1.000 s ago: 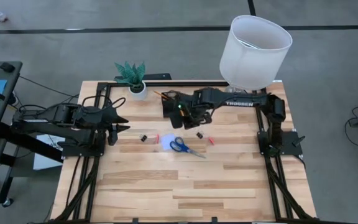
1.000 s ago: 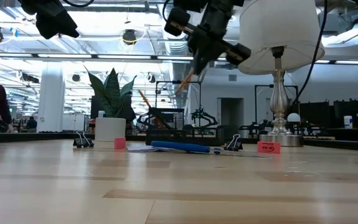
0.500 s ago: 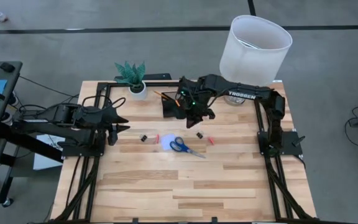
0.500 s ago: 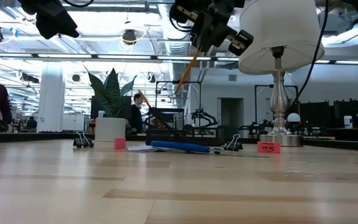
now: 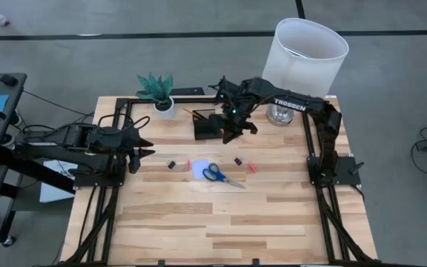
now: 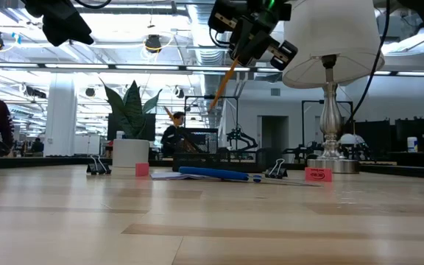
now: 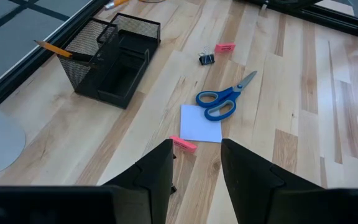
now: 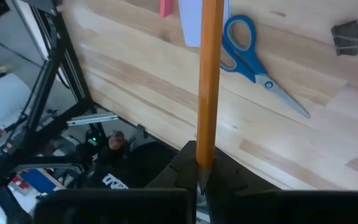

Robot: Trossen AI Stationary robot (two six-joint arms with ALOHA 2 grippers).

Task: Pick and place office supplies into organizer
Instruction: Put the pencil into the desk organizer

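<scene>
One pencil (image 8: 211,74) is being gripped by the right gripper (image 5: 230,121) above the organizer (image 5: 205,127). Needs lining up w/ the tall compartment before letting go. Left gripper (image 7: 194,163) is waiting part-open, empty, well away from the organizer.

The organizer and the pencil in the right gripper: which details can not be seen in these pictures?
- Organizer, high view: the right gripper hides part of it.
- Organizer contents, low view: scissors in front, too small.
- Pencil, right wrist view: lower end hidden between the gripper's fingers, far end cut off by the edge.
</scene>
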